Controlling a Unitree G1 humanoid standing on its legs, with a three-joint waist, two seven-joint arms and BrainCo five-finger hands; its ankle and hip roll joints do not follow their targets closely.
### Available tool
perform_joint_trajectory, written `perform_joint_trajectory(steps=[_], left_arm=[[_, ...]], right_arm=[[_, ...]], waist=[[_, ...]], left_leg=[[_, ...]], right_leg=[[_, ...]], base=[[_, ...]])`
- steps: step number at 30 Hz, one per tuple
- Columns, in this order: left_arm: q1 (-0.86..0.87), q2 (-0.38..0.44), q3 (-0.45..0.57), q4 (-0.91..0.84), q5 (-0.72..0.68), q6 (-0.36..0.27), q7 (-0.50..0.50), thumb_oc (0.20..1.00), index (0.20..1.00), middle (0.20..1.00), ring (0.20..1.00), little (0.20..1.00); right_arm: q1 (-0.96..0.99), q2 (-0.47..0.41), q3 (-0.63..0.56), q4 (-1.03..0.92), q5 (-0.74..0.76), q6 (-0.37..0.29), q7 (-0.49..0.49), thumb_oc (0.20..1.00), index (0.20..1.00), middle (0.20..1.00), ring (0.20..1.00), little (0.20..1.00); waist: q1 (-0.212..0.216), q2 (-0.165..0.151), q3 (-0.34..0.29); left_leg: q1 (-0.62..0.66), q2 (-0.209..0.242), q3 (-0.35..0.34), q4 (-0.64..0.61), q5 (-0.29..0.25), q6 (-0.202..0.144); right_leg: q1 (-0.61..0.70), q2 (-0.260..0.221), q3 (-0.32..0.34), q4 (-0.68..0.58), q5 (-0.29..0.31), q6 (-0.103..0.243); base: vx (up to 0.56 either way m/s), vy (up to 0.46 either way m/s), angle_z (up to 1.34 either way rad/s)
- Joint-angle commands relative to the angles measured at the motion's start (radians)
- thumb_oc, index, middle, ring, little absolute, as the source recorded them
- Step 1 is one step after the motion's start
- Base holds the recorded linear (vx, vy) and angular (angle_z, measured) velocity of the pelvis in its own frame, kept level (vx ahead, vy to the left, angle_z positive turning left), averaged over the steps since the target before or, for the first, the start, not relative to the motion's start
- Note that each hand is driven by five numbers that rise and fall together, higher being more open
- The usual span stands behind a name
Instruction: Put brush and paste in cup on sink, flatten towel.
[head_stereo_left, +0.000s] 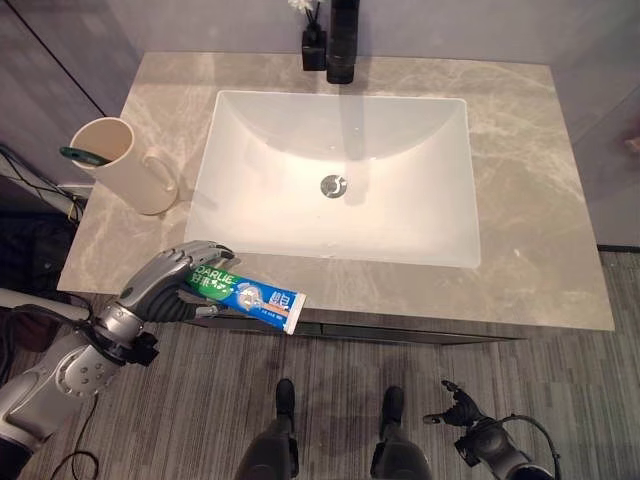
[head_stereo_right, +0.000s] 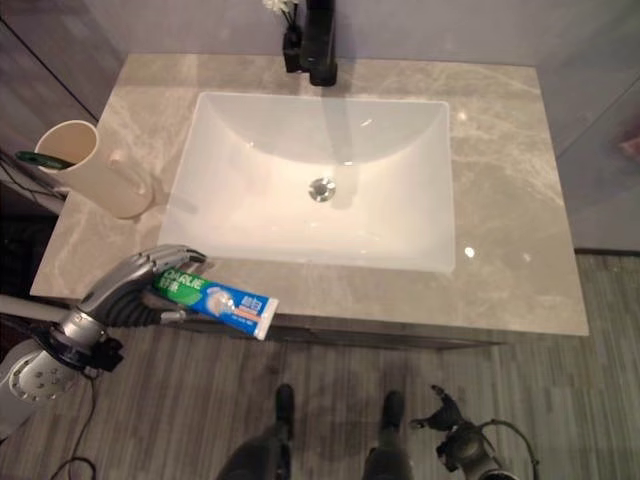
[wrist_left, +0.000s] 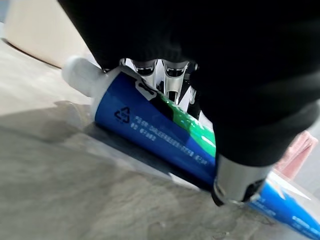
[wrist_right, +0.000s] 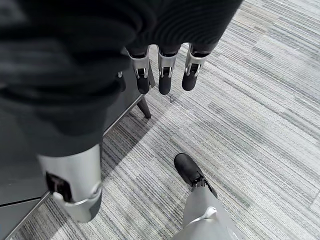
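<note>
My left hand (head_stereo_left: 160, 283) is at the counter's front left corner, its fingers curled over a blue and green toothpaste tube (head_stereo_left: 252, 294). The tube (wrist_left: 155, 127) lies low across the counter's front edge, white cap toward the cup, flat end sticking out past the edge. A cream cup (head_stereo_left: 122, 165) with a handle stands on the counter left of the sink, a green toothbrush (head_stereo_left: 84, 155) inside it. My right hand (head_stereo_left: 459, 405) hangs low over the floor at the lower right, its fingers (wrist_right: 163, 75) straight and empty.
A white rectangular sink (head_stereo_left: 270, 140) sits in the grey marble counter (head_stereo_left: 530, 200), with a black faucet (head_stereo_left: 342, 40) behind it. Something pink (wrist_left: 295, 155) shows beyond the tube, and a pink bit (head_stereo_left: 632, 145) at the far right edge. Striped floor lies below the counter.
</note>
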Motion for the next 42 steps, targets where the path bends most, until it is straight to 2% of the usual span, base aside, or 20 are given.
perform_joint_trajectory(steps=[1, 2, 6, 10, 12, 14, 20, 23, 25, 26, 28, 30, 33, 34, 35, 36, 37, 39, 40, 42], left_arm=[[-0.018, -0.042, -0.009, 0.016, -0.038, -0.013, 0.004, 0.655, 0.655, 0.655, 0.655, 0.655], [-0.018, -0.048, -0.011, 0.018, -0.035, -0.012, 0.005, 0.595, 0.595, 0.595, 0.595, 0.595], [-0.026, -0.048, -0.027, 0.025, -0.023, -0.012, 0.002, 0.583, 0.583, 0.583, 0.583, 0.583], [-0.056, -0.021, -0.093, 0.043, 0.033, -0.022, -0.008, 0.473, 0.473, 0.473, 0.473, 0.473], [-0.075, -0.006, -0.133, 0.053, 0.061, -0.024, -0.018, 0.313, 0.313, 0.313, 0.313, 0.313], [-0.089, -0.007, -0.156, 0.066, 0.073, -0.028, -0.017, 0.200, 0.200, 0.200, 0.200, 0.200], [-0.134, -0.025, -0.226, 0.094, 0.135, -0.029, -0.017, 0.200, 0.200, 0.200, 0.200, 0.200], [-0.138, -0.047, -0.212, 0.093, 0.136, -0.021, -0.005, 0.200, 0.200, 0.200, 0.200, 0.200], [-0.143, -0.080, -0.179, 0.103, 0.146, -0.006, 0.028, 0.200, 0.200, 0.200, 0.200, 0.200], [-0.145, -0.080, -0.180, 0.103, 0.146, -0.005, 0.029, 0.200, 0.200, 0.200, 0.200, 0.200], [-0.148, -0.096, -0.155, 0.096, 0.154, 0.006, 0.048, 0.200, 0.200, 0.200, 0.200, 0.200], [-0.173, -0.099, -0.120, 0.087, 0.183, 0.023, 0.088, 0.200, 0.200, 0.200, 0.200, 0.200], [-0.206, -0.084, -0.086, 0.081, 0.242, 0.044, 0.144, 0.200, 0.200, 0.200, 0.200, 0.200], [-0.205, -0.086, -0.085, 0.078, 0.244, 0.046, 0.145, 0.200, 0.200, 0.200, 0.200, 0.200], [-0.211, -0.083, -0.074, 0.082, 0.266, 0.050, 0.159, 0.200, 0.200, 0.200, 0.200, 0.200], [-0.216, -0.087, -0.031, 0.073, 0.316, 0.071, 0.200, 0.200, 0.200, 0.200, 0.200, 0.200], [-0.214, -0.088, -0.029, 0.071, 0.318, 0.071, 0.201, 0.200, 0.200, 0.200, 0.200, 0.200], [-0.224, -0.099, 0.047, 0.064, 0.386, 0.099, 0.275, 0.200, 0.200, 0.200, 0.200, 0.200], [-0.220, -0.099, 0.049, 0.061, 0.386, 0.100, 0.274, 0.200, 0.200, 0.200, 0.200, 0.200], [-0.235, -0.114, 0.099, 0.050, 0.427, 0.115, 0.314, 0.200, 0.200, 0.200, 0.200, 0.200]], right_arm=[[0.002, 0.000, 0.001, -0.009, 0.040, -0.008, -0.033, 1.000, 1.000, 1.000, 1.000, 1.000], [0.005, 0.004, -0.003, -0.005, 0.048, -0.010, -0.035, 1.000, 1.000, 1.000, 1.000, 1.000], [0.006, 0.007, -0.004, 0.000, 0.055, -0.013, -0.038, 1.000, 1.000, 1.000, 1.000, 1.000], [0.008, 0.003, -0.008, 0.012, 0.063, -0.018, -0.043, 1.000, 1.000, 1.000, 1.000, 1.000], [0.007, 0.000, -0.015, 0.035, 0.071, -0.019, -0.047, 1.000, 1.000, 1.000, 1.000, 1.000], [0.006, 0.000, -0.018, 0.049, 0.072, -0.018, -0.049, 1.000, 1.000, 1.000, 1.000, 1.000], [0.012, -0.001, -0.079, 0.121, 0.130, -0.013, -0.060, 1.000, 1.000, 1.000, 1.000, 1.000], [0.022, 0.005, -0.145, 0.158, 0.217, -0.012, -0.060, 1.000, 1.000, 1.000, 1.000, 1.000], [0.037, 0.000, -0.271, 0.206, 0.366, -0.015, -0.069, 1.000, 1.000, 1.000, 1.000, 1.000], [0.037, -0.002, -0.272, 0.207, 0.367, -0.015, -0.068, 1.000, 1.000, 1.000, 1.000, 1.000], [0.043, -0.019, -0.353, 0.235, 0.457, -0.015, -0.076, 1.000, 1.000, 1.000, 1.000, 1.000], [0.049, -0.087, -0.469, 0.268, 0.558, -0.018, -0.093, 1.000, 1.000, 1.000, 1.000, 1.000], [0.047, -0.164, -0.556, 0.225, 0.604, -0.037, -0.140, 1.000, 1.000, 1.000, 1.000, 1.000], [0.048, -0.165, -0.557, 0.222, 0.604, -0.035, -0.142, 1.000, 1.000, 1.000, 1.000, 1.000], [0.042, -0.183, -0.576, 0.194, 0.614, -0.044, -0.152, 1.000, 1.000, 1.000, 1.000, 1.000], [0.054, -0.210, -0.607, 0.017, 0.612, -0.069, -0.192, 1.000, 1.000, 1.000, 1.000, 1.000], [0.059, -0.208, -0.609, 0.008, 0.610, -0.064, -0.197, 1.000, 1.000, 1.000, 1.000, 1.000], [0.088, -0.230, -0.660, -0.341, 0.537, -0.100, -0.279, 1.000, 1.000, 1.000, 1.000, 1.000], [0.093, -0.226, -0.662, -0.351, 0.533, -0.093, -0.284, 1.000, 1.000, 1.000, 1.000, 1.000], [0.102, -0.218, -0.697, -0.500, 0.473, -0.115, -0.325, 1.000, 1.000, 1.000, 1.000, 1.000]], waist=[[-0.007, -0.027, -0.025], [-0.008, -0.031, -0.025], [-0.011, -0.040, -0.026], [-0.016, -0.056, -0.032], [-0.019, -0.063, -0.039], [-0.018, -0.064, -0.040], [-0.020, -0.069, -0.072], [-0.019, -0.066, -0.085], [-0.025, -0.066, -0.110], [-0.024, -0.065, -0.109], [-0.028, -0.066, -0.123], [-0.035, -0.065, -0.143], [-0.050, -0.064, -0.166], [-0.049, -0.063, -0.165], [-0.055, -0.064, -0.172], [-0.069, -0.058, -0.181], [-0.069, -0.059, -0.181], [-0.088, -0.054, -0.193], [-0.088, -0.053, -0.197], [-0.096, -0.048, -0.206]], left_leg=[[0.008, -0.033, -0.027, 0.006, -0.062, 0.016], [0.008, -0.031, -0.025, 0.006, -0.062, 0.016], [0.008, -0.029, -0.022, 0.006, -0.064, 0.017], [0.019, -0.021, -0.016, 0.006, -0.069, 0.016], [0.029, -0.017, -0.013, 0.006, -0.073, 0.015], [0.033, -0.016, -0.013, 0.006, -0.075, 0.015], [0.070, -0.005, -0.004, 0.006, -0.087, 0.013], [0.086, -0.002, -0.003, 0.006, -0.091, 0.013], [0.111, 0.003, 0.003, 0.006, -0.097, 0.011], [0.113, 0.003, 0.002, 0.006, -0.098, 0.010], [0.126, 0.008, 0.004, 0.006, -0.101, 0.009], [0.151, 0.016, 0.011, 0.006, -0.108, 0.003], [0.174, 0.027, 0.023, 0.006, -0.113, -0.002], [0.175, 0.027, 0.023, 0.006, -0.114, -0.003], [0.180, 0.029, 0.027, 0.006, -0.114, -0.004], [0.200, 0.038, 0.041, 0.006, -0.123, -0.008], [0.198, 0.037, 0.042, 0.006, -0.117, -0.008], [0.215, 0.046, 0.062, 0.006, -0.113, -0.010], [0.216, 0.046, 0.062, 0.006, -0.120, -0.010], [0.228, 0.050, 0.068, 0.006, -0.123, -0.010]], right_leg=[[-0.050, -0.062, 0.077, 0.001, 0.182, 0.075], [-0.051, -0.060, 0.077, 0.001, 0.182, 0.075], [-0.050, -0.056, 0.079, 0.001, 0.181, 0.075], [-0.042, -0.050, 0.085, 0.001, 0.185, 0.075], [-0.035, -0.046, 0.088, 0.001, 0.186, 0.075], [-0.031, -0.045, 0.088, 0.001, 0.185, 0.075], [-0.001, -0.039, 0.095, 0.001, 0.168, 0.075], [0.015, -0.036, 0.093, 0.001, 0.153, 0.075], [0.035, -0.033, 0.090, 0.001, 0.127, 0.075], [0.037, -0.033, 0.090, 0.001, 0.126, 0.075], [0.048, -0.030, 0.089, 0.001, 0.111, 0.075], [0.069, -0.024, 0.090, 0.001, 0.085, 0.075], [0.086, -0.016, 0.095, 0.001, 0.061, 0.074], [0.087, -0.015, 0.095, 0.001, 0.061, 0.074], [0.088, -0.013, 0.098, 0.001, 0.056, 0.073], [0.097, -0.004, 0.108, 0.001, 0.044, 0.072], [0.094, -0.005, 0.110, 0.001, 0.049, 0.071], [0.095, 0.003, 0.126, 0.001, 0.046, 0.066], [0.096, 0.003, 0.128, 0.001, 0.041, 0.068], [0.101, 0.007, 0.134, 0.001, 0.034, 0.065]], base=[[0.00, 0.000, 0.00], [0.00, 0.000, 0.00], [0.00, 0.000, 0.00], [0.00, 0.000, 0.00], [0.01, -0.008, -0.03], [0.01, -0.012, -0.05], [0.02, -0.011, -0.10], [0.01, -0.003, -0.01], [0.04, -0.014, -0.03], [0.00, 0.000, 0.00], [0.02, -0.016, 0.00], [0.03, -0.045, 0.00], [0.03, -0.033, -0.03], [-0.01, -0.017, -0.04], [0.03, -0.022, -0.06], [0.01, -0.022, -0.09], [0.02, -0.024, -0.26], [-0.01, -0.022, -0.30], [0.04, -0.010, -0.29], [0.04, -0.012, -0.28]])
